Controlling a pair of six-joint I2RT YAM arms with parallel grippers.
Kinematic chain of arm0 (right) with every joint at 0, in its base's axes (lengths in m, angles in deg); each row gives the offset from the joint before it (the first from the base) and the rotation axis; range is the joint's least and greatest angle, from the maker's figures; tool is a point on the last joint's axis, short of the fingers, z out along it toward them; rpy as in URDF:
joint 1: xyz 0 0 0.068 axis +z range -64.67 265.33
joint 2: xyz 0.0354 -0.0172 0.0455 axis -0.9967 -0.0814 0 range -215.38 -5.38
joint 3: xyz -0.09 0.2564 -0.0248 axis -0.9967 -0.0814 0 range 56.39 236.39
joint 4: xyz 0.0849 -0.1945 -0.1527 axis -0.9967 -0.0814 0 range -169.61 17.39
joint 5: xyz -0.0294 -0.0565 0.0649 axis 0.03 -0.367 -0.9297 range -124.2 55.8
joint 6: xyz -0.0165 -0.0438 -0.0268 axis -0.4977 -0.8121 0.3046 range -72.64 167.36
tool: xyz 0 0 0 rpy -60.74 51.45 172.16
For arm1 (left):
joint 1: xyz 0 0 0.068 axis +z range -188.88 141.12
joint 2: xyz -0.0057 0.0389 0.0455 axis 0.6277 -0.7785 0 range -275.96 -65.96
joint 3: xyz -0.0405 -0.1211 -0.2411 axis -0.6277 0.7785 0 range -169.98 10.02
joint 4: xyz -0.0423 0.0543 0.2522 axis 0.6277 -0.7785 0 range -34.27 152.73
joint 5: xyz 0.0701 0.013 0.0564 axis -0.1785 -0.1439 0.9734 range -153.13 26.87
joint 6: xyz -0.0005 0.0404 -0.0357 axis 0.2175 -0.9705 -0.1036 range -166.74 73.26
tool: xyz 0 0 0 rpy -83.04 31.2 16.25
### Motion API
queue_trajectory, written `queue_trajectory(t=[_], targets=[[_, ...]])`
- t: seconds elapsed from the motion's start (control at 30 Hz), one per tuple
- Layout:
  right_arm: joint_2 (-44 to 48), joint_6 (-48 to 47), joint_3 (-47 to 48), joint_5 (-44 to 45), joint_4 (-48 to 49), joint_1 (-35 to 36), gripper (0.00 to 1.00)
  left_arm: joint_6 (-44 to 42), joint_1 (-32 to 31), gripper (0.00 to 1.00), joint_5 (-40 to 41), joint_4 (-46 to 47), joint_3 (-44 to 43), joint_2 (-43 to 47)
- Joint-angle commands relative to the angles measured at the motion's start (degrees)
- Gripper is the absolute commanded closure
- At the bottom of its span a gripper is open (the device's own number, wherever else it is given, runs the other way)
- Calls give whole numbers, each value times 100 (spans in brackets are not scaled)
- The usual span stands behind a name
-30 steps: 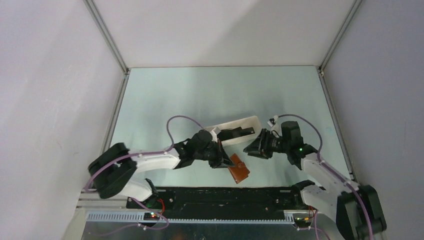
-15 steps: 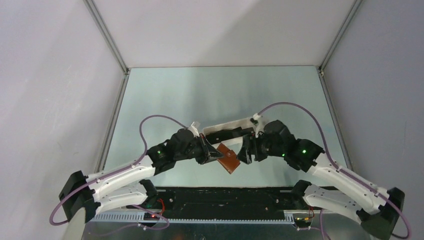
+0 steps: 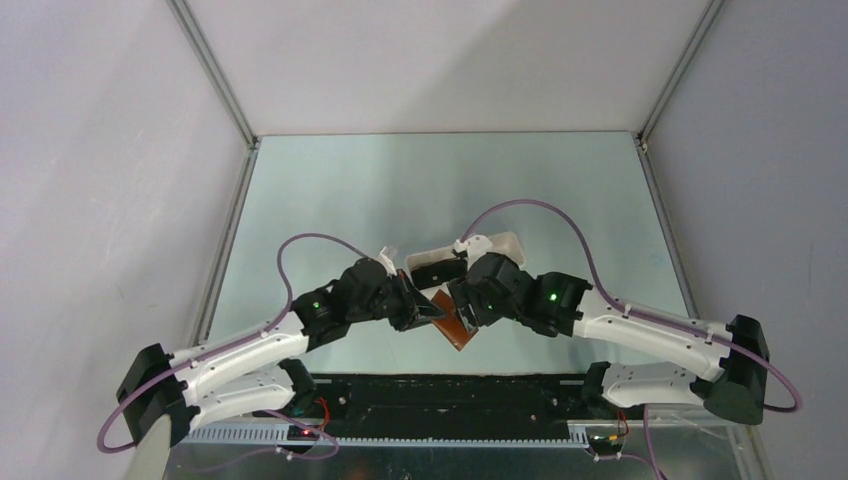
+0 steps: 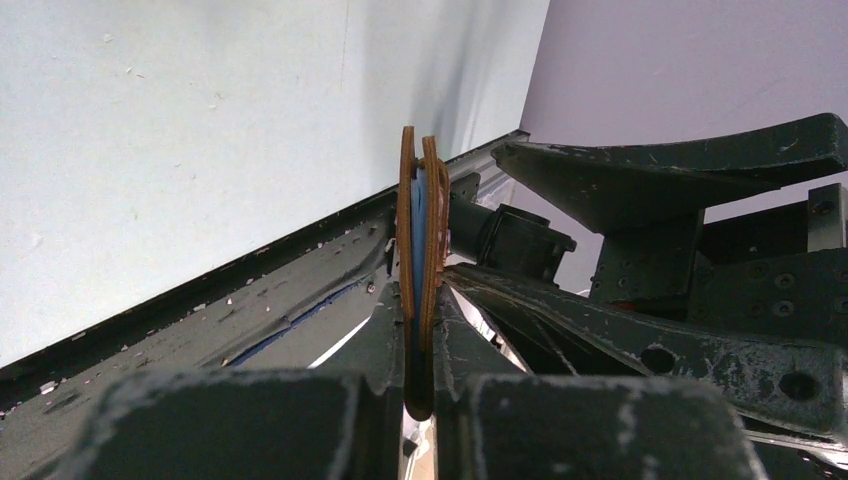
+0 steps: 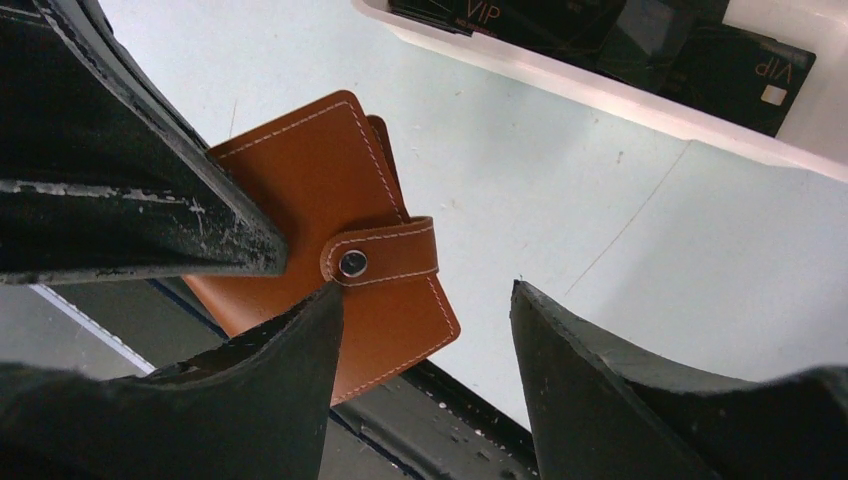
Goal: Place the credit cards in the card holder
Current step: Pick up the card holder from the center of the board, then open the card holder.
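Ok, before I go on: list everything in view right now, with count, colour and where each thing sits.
Brown leather card holder: one, tan brown, snap tab fastened, held edge-on in the left tool near the table's near edge.
Flat black rectangular credit cards: several, exact count unclear, black, lying in the tray.
White oblong plastic tray: one, white, mid-table, just beyond the card holder.
Pale green table: one, pale green, under everything.
Left tool: one, black, shut on the card holder.
Right tool: one, black, open, poised beside the card holder's snap tab.
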Motion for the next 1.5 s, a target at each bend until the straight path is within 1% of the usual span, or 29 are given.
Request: queue_trajectory(t=[0.0, 0.3, 0.4, 0.47, 0.5, 0.57, 0.6, 0.77, 0.8, 0.9, 1.13, 1.27, 1.33, 1.37, 1.4, 1.43, 1.47], targets=[[-184, -108, 336, 269, 316, 123, 34, 148, 27, 100, -84, 65, 14, 224], [-274, -323, 333, 25, 537, 409, 33, 200, 23, 100, -95, 54, 95, 249], [-381, -397, 333, 4, 576, 483, 33, 215, 23, 100, -124, 60, 92, 218], [-436, -399, 337, 154, 551, 549, 34, 231, 23, 100, -134, 62, 91, 239], [-510, -331, 342, 371, 508, 571, 34, 237, 24, 100, -123, 64, 90, 271], [-611, -254, 369, 709, 368, 588, 38, 243, 24, 100, -118, 58, 75, 287], [-661, -217, 381, 986, 269, 592, 43, 245, 18, 100, -120, 59, 66, 296], [-811, -92, 497, 1943, -66, 627, 50, 265, 24, 100, -88, 62, 71, 347], [-851, -74, 523, 2227, -175, 625, 52, 265, 18, 100, -89, 64, 72, 357], [-908, 28, 628, 2558, -315, 529, 55, 255, 16, 100, -135, 65, 75, 339], [-1019, 209, 653, 2389, -421, -197, 56, 33, -84, 100, -366, 60, -100, 94], [-977, 188, 646, 2004, -510, -692, 55, -180, -153, 100, -383, 64, -191, 33], [-836, 96, 641, 1428, -498, -1011, 53, -331, -158, 100, -371, 56, -221, 62], [-673, 55, 622, 843, -440, -1257, 52, -380, -160, 100, -358, 56, -226, 92], [-565, -44, 556, 498, -387, -1377, 51, -450, -160, 100, -354, 52, -226, 112], [-302, -86, 500, -218, -254, -1592, 50, -471, -160, 100, -356, 45, -216, 127], [-147, -172, 352, -560, -171, -1676, 48, -495, -160, 100, -362, 42, -204, 125]])
